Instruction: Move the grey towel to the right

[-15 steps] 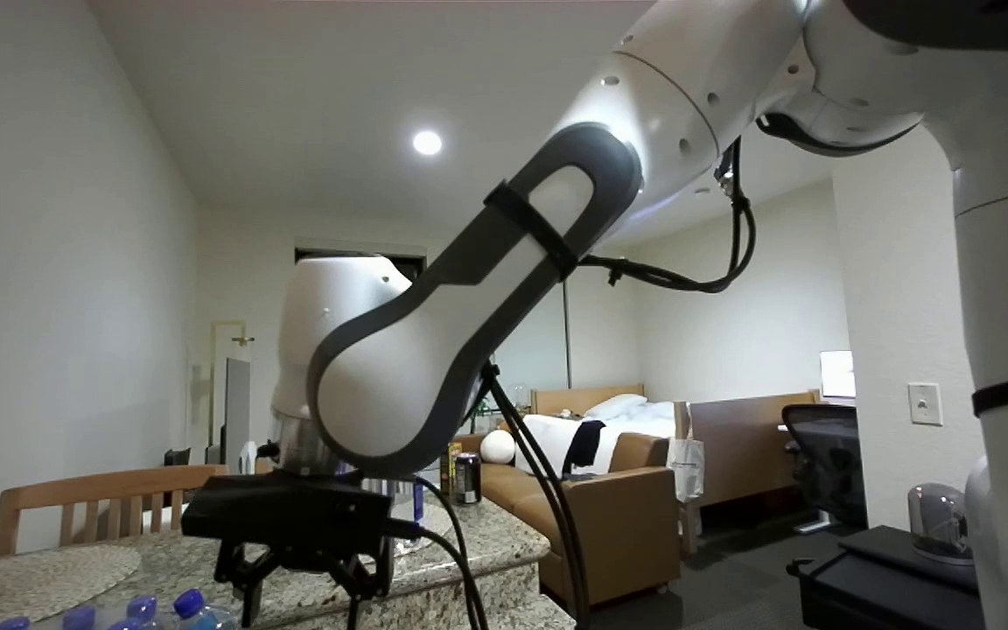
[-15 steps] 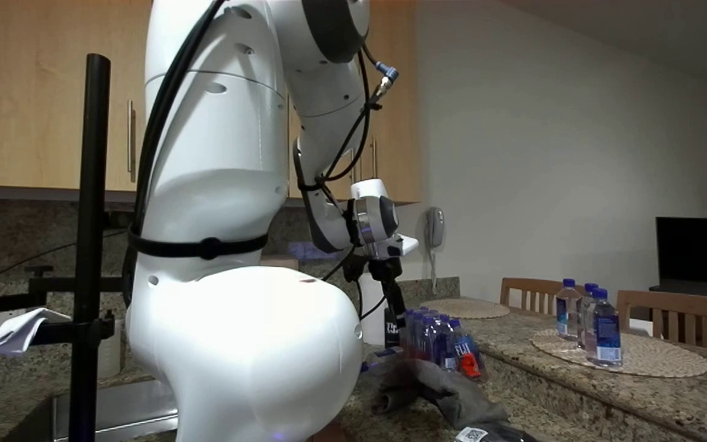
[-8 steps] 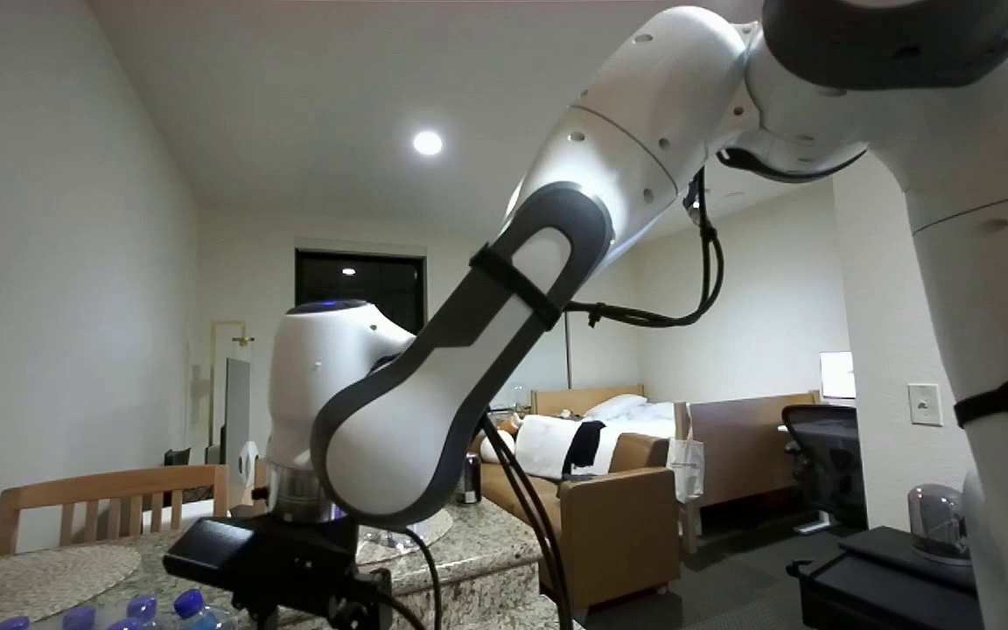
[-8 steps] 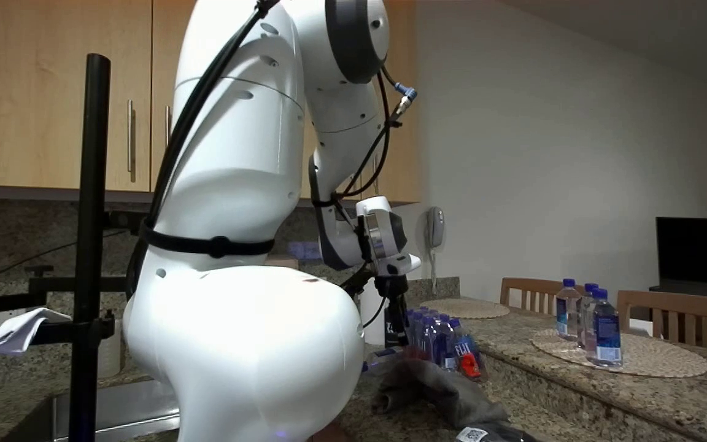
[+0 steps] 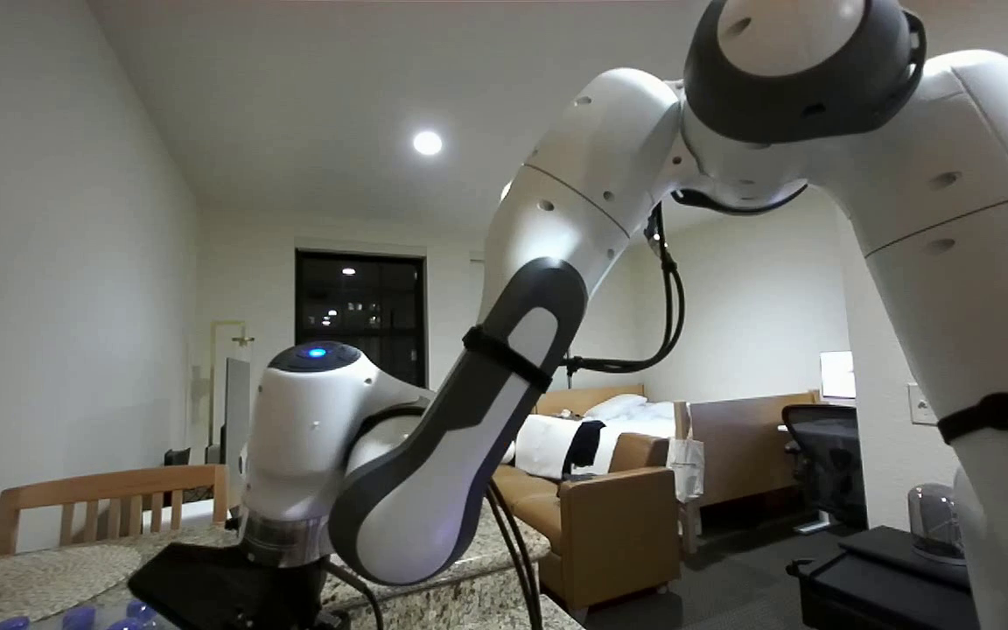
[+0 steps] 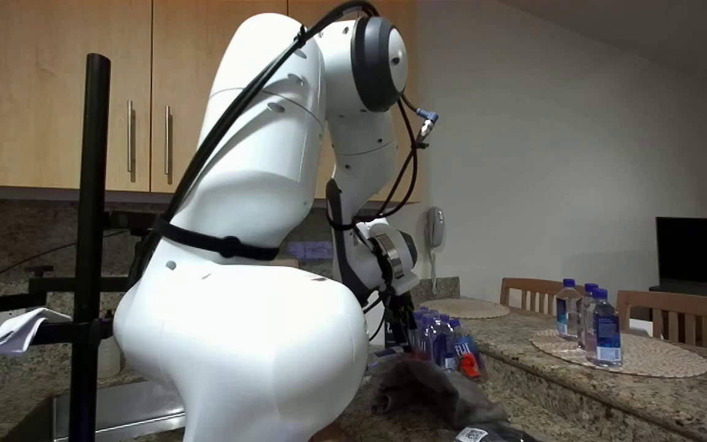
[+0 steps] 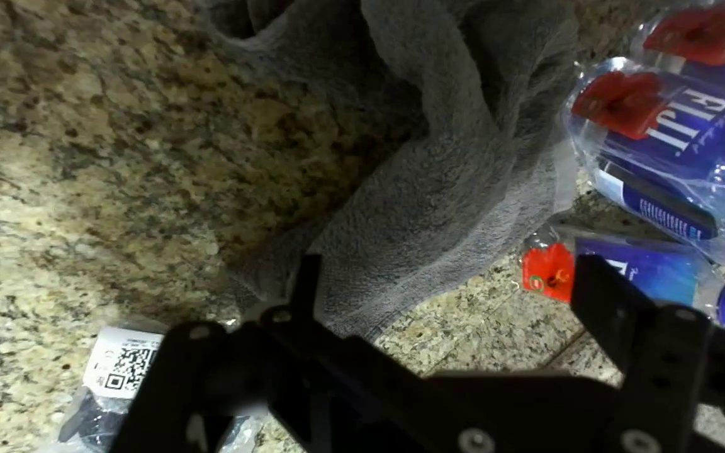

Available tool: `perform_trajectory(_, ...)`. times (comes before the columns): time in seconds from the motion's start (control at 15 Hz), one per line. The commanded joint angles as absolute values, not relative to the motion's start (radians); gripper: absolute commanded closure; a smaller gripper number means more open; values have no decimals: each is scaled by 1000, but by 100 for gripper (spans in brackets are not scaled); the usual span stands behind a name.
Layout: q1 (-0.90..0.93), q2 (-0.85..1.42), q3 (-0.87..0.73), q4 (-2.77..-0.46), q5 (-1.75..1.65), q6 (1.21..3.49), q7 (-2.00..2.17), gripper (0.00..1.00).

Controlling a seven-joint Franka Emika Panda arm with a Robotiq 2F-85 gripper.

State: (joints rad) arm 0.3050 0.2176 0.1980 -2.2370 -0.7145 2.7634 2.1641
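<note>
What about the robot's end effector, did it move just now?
Yes, the end effector went down: in an exterior view, it sits lower relative to the wall phone than a second ago.

Towel on counter beside bottles

Bent arm, wide-spread hand

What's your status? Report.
Black two-fingered tool open. Crumpled grey cloth towel ungripped on speckled stone counter. Blue-labelled plastic bottles alongside, possibly in the way.
</note>
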Motion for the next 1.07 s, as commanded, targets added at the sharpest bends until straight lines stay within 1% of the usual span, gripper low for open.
perform_trajectory(0.0,354,296,144,-2169,-854,2787,2332,0)
perform_trajectory(0.2,379,359,123,-2116,-903,2781,2392,0)
perform_trajectory(0.67,415,494,90,-2007,-895,2775,2414,0)
perform_trajectory(1.0,396,562,106,-1961,-853,2765,2358,0)
